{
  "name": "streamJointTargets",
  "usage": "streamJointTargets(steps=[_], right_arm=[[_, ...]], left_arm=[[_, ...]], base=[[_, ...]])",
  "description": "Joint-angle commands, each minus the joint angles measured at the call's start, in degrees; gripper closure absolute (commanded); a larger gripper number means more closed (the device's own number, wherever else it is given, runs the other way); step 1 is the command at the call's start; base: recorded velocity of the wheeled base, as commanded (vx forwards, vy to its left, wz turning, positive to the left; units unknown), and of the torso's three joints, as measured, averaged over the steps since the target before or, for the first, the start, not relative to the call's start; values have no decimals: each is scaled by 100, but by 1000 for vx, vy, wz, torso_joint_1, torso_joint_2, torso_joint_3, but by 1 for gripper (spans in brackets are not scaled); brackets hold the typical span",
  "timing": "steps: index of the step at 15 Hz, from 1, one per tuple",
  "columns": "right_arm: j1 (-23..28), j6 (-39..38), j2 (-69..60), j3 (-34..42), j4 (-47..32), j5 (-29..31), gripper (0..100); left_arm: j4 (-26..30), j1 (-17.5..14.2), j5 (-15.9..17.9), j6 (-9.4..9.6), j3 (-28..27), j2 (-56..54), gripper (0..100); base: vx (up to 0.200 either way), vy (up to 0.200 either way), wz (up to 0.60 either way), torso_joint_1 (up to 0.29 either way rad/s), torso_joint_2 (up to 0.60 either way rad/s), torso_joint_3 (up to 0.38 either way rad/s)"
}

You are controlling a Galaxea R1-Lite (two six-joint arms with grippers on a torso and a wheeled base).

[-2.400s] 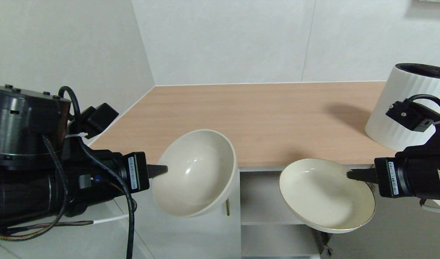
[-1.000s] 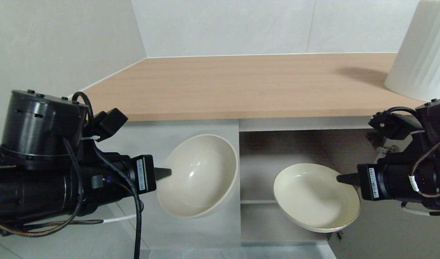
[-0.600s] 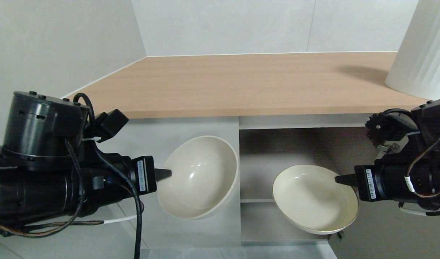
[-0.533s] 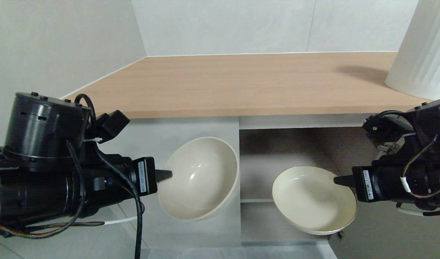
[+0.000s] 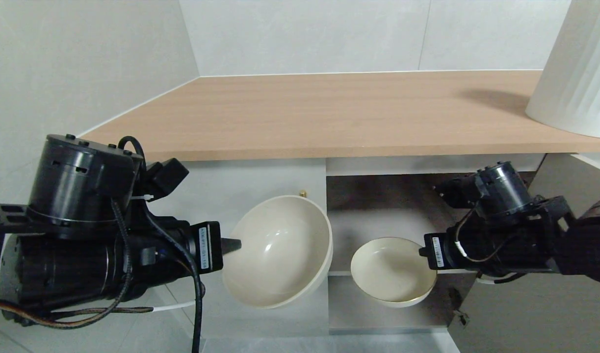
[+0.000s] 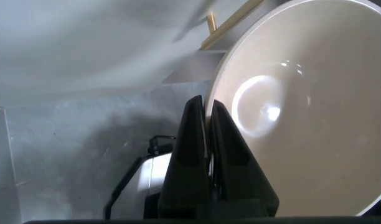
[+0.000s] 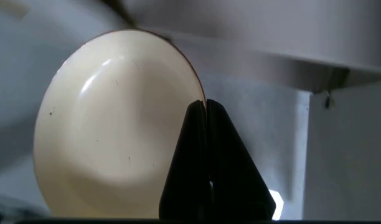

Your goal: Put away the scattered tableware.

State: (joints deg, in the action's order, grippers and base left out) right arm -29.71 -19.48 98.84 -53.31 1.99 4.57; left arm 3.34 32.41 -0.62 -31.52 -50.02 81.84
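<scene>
1 wooden countertop spans the head view, meeting pale walls at the back; under it sits 1 grey cabinet, closed on its left half, with 1 open compartment on its right half and 1 shelf across that opening; 1 small gold knob shows at the closed door's edge, just above the bowl's rim; 1 tall white ribbed container stands on the countertop at the far right.

There are 2 pieces of tableware, both cream and both held in the air below the countertop's front edge: 1 deep bowl and 1 smaller shallow plate; the bowl hangs in front of the closed door, tilted, its hollow facing up and outward; the plate sits to its right, at the mouth of the open compartment at about shelf height, also tilted; whether it touches the shelf cannot be told; bowl and plate are near each other but apart.

There are 2 grippers; the left gripper is clamped on the bowl's rim at the bowl's left side, 1 finger inside and 1 outside the wall, as the left wrist view shows; the right gripper is pinched on the plate's rim at the plate's right side, its fingers closed over the thin edge in the right wrist view.
</scene>
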Motion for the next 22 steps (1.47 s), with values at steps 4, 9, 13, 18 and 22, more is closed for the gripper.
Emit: streamJointTargets(steps=[4,9,13,18,22], right_arm=[[527,-311,1779,-4,1489,448,100],[571,-469,2667,-153,2710,1283,100],[694,-891,3264,-734,2763,1617,100],[870,-979,3563,-1041,2798,1679,100],[932,-996,3713,-1226,2798,1837,100]], left_arm=[[0,72,-8,-3,10,8,100],[0,116,-17,6,36,8,100],[0,125,-17,-3,36,8,100],[0,125,-17,6,36,17,100],[0,134,-17,6,36,25,100]], base=[[0,0,0,0,0,0],[0,0,0,0,0,0],[0,0,0,0,0,0],[0,0,0,0,0,0],[0,0,0,0,0,0]])
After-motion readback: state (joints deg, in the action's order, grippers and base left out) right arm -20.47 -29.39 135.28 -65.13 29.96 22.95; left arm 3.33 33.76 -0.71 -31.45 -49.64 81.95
